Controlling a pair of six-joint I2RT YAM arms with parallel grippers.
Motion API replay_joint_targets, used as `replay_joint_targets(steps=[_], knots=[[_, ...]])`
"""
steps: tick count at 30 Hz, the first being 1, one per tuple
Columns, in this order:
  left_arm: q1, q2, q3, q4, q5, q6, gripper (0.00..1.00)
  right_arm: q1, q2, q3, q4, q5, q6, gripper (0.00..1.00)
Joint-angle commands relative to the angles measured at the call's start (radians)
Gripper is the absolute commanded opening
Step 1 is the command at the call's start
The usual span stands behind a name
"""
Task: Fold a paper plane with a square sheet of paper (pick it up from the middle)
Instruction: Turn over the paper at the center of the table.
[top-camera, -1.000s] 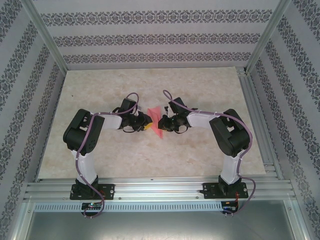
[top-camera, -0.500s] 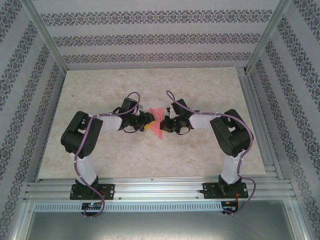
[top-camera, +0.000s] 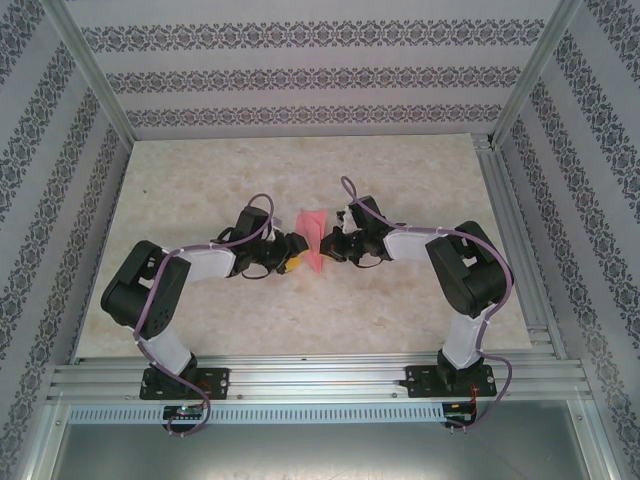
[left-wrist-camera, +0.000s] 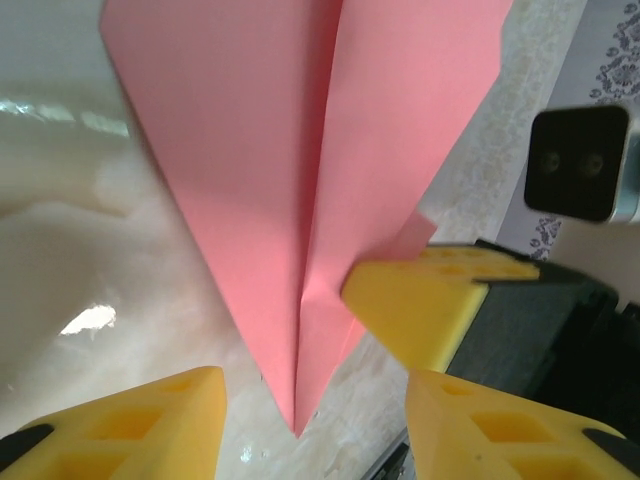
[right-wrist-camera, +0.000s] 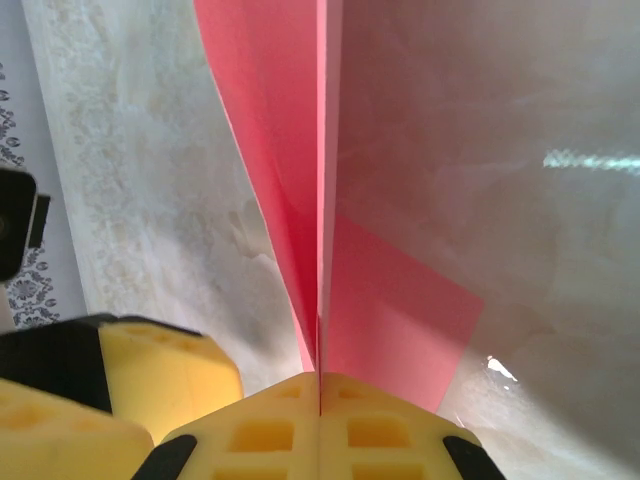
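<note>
The pink paper plane (top-camera: 313, 238), a pointed dart with a centre crease, is held up over the middle of the table. My right gripper (top-camera: 327, 243) is shut on its centre fold (right-wrist-camera: 322, 250), and the wings spread away from the closed pads (right-wrist-camera: 290, 430). In the left wrist view the plane (left-wrist-camera: 250, 170) points its tip down between my left gripper's fingers. My left gripper (left-wrist-camera: 315, 392) is open just to the plane's left, touching nothing. The right gripper's yellow finger (left-wrist-camera: 425, 300) shows at the plane's right edge.
The marbled tabletop (top-camera: 200, 180) lies under both arms, ringed by an aluminium frame (top-camera: 515, 260) and patterned walls. The two grippers stand nearly tip to tip, and the left one's yellow finger (right-wrist-camera: 165, 375) shows in the right wrist view.
My left gripper has opened and let go of the paper. Both grippers and the plane have shifted slightly away from the bases, and the left gripper has risen a little.
</note>
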Motion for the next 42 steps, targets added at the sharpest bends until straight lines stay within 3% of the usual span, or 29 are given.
replay_joint_targets(steps=[1, 13, 24, 29, 38, 42], knots=[[-0.029, -0.056, -0.045, 0.108, -0.007, -0.036, 0.47, -0.011, -0.012, -0.018, 0.053, -0.020, 0.022, 0.00], [-0.088, 0.013, -0.054, 0.202, 0.003, -0.047, 0.40, -0.013, 0.011, -0.027, 0.108, -0.036, 0.060, 0.00], [-0.098, 0.069, -0.076, 0.272, -0.017, -0.092, 0.41, -0.017, 0.023, -0.029, 0.119, -0.043, 0.063, 0.01], [-0.108, 0.108, -0.056, 0.324, -0.003, -0.108, 0.36, -0.018, 0.025, -0.031, 0.122, -0.045, 0.063, 0.01], [-0.112, 0.118, -0.073, 0.344, -0.012, -0.109, 0.35, -0.021, 0.022, -0.035, 0.124, -0.047, 0.067, 0.01], [-0.112, 0.127, -0.063, 0.370, -0.004, -0.111, 0.28, -0.021, 0.025, -0.039, 0.122, -0.053, 0.063, 0.03]])
